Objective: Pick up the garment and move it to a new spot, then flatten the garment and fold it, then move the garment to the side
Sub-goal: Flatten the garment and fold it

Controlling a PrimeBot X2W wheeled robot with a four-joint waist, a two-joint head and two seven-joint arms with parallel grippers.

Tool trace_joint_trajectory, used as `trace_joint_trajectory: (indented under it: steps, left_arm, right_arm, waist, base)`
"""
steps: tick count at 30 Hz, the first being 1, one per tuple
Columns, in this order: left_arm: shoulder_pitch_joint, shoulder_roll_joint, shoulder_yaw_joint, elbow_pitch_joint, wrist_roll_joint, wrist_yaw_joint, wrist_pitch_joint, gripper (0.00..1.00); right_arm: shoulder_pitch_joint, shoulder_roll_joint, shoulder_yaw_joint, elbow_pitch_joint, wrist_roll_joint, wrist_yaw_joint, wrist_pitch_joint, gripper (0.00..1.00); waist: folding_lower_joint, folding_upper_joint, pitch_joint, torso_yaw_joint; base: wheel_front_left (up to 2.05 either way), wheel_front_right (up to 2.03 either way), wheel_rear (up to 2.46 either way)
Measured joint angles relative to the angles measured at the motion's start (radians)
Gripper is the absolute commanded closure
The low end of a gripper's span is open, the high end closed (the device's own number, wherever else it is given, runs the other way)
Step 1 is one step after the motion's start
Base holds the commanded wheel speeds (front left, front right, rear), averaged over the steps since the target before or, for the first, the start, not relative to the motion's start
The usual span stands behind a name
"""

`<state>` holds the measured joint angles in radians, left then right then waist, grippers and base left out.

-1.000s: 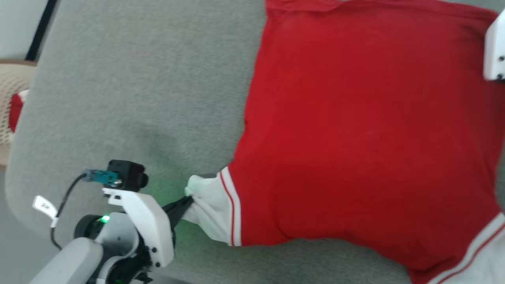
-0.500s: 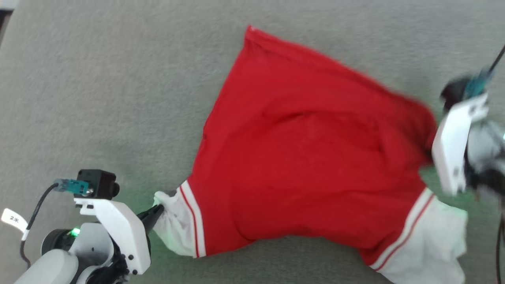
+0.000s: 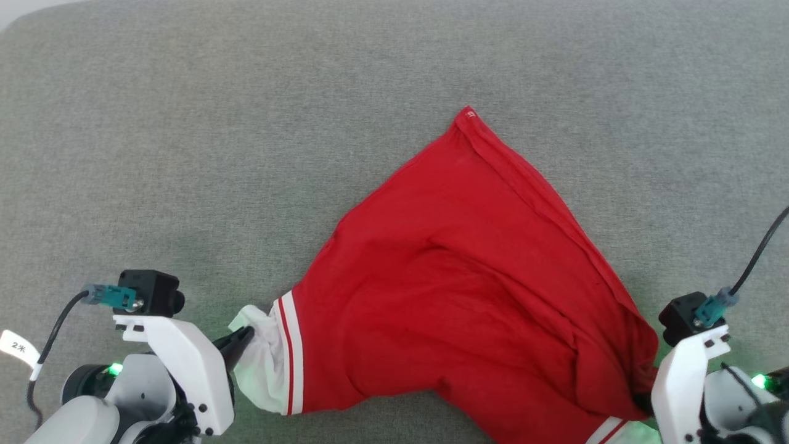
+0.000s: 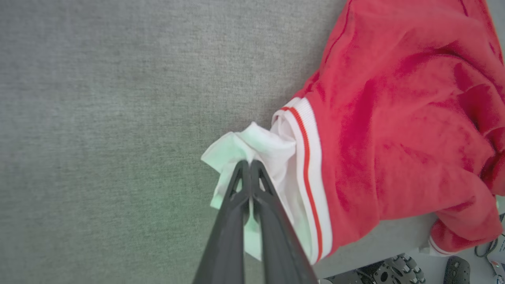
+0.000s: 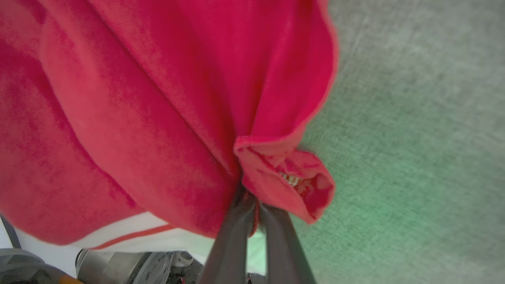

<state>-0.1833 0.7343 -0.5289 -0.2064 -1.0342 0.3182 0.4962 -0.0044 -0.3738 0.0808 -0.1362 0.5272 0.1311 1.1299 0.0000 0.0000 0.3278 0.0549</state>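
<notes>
The garment (image 3: 468,290), bright red with white sleeve ends and red-and-white striped trim, lies bunched in a rough triangle on the grey surface, one corner pointing far. My left gripper (image 3: 243,338) is shut on the white left sleeve end (image 4: 252,148); the left wrist view shows the fingers (image 4: 236,197) pressed together in the cloth. My right gripper (image 5: 250,203) is shut on a gathered fold of red fabric (image 5: 284,173) at the garment's near right. In the head view that gripper's fingertips are hidden behind the red cloth by its white mount (image 3: 684,382).
The grey felt-like surface (image 3: 246,154) stretches wide to the left and far side. Its near edge shows in the left wrist view, with the robot's base wheels (image 4: 394,268) below it. The other striped sleeve band (image 3: 607,430) hangs at the near edge.
The head camera has shifted. My right gripper has drawn its red corner down toward the near right, so the spread garment has collapsed into a triangle. The left gripper still holds the white sleeve.
</notes>
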Motion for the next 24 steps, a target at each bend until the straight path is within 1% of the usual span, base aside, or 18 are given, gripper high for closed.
trace_joint_trajectory:
  steps: [1,2,3,4,8,11,14,17,20,24]
  left_arm:
    - [-0.003,-0.002,0.0,0.0,-0.002,-0.001,0.0,1.0]
    - [-0.004,-0.002,0.0,0.001,-0.002,-0.002,0.0,1.0]
    - [-0.005,-0.002,0.0,0.005,-0.002,-0.002,0.0,1.0]
    - [-0.008,-0.003,-0.001,0.007,-0.002,-0.004,0.0,1.0]
    - [-0.016,-0.005,0.001,0.012,-0.002,-0.009,-0.001,1.0]
    - [-0.016,-0.005,0.004,0.015,-0.002,-0.009,-0.008,1.0]
    - [-0.011,-0.003,0.009,0.012,-0.004,-0.006,-0.011,1.0]
    - [0.0,0.0,0.014,0.005,-0.005,-0.001,-0.015,1.0]
    - [0.004,0.001,0.015,-0.001,-0.005,-0.001,-0.018,1.0]
    - [0.003,-0.002,0.012,-0.007,-0.005,0.0,-0.02,1.0]
  right_arm:
    - [0.001,0.008,0.003,0.018,-0.025,0.001,-0.038,0.92]
    - [0.001,0.022,0.0,0.04,-0.046,0.004,-0.078,0.64]
    - [0.0,0.038,-0.009,0.064,-0.059,0.005,-0.114,0.57]
    - [-0.002,0.047,-0.011,0.084,-0.075,0.006,-0.14,0.0]
    - [-0.009,0.059,-0.002,0.098,-0.076,0.01,-0.175,0.0]
    - [-0.006,0.06,-0.006,0.071,-0.068,0.01,-0.174,0.0]
    - [-0.006,0.056,-0.032,-0.001,-0.065,0.008,-0.156,0.0]
    - [-0.026,0.05,-0.094,-0.1,-0.067,0.0,-0.131,0.0]
    - [-0.03,0.068,-0.136,-0.199,-0.075,0.0,-0.103,0.0]
    - [-0.072,0.074,-0.153,-0.29,-0.091,0.0,-0.094,0.0]
  waist:
    - [0.0,0.0,0.002,0.0]
    - [0.0,0.0,0.003,0.001]
    - [0.0,0.0,0.005,0.001]
    - [0.0,0.0001,0.006,0.002]
    - [0.0,0.0001,0.005,0.003]
    - [0.0,0.0,0.001,-0.001]
    - [0.0,0.0,-0.002,-0.007]
    - [0.0,0.0,-0.003,-0.012]
    - [0.0,0.0,-0.002,-0.009]
    - [0.0,0.0,0.001,0.004]
  base:
    - [0.0,0.0,0.0]
    - [0.0,0.0,0.0]
    - [0.0,0.0,0.0]
    - [0.0,0.0,0.0]
    - [0.0,0.0,0.0]
    - [0.0,0.0,0.0]
    - [0.0,0.0,0.0]
    - [0.0,0.0,0.0]
    - [0.0,0.0,0.0]
    - [0.0,0.0,0.0]
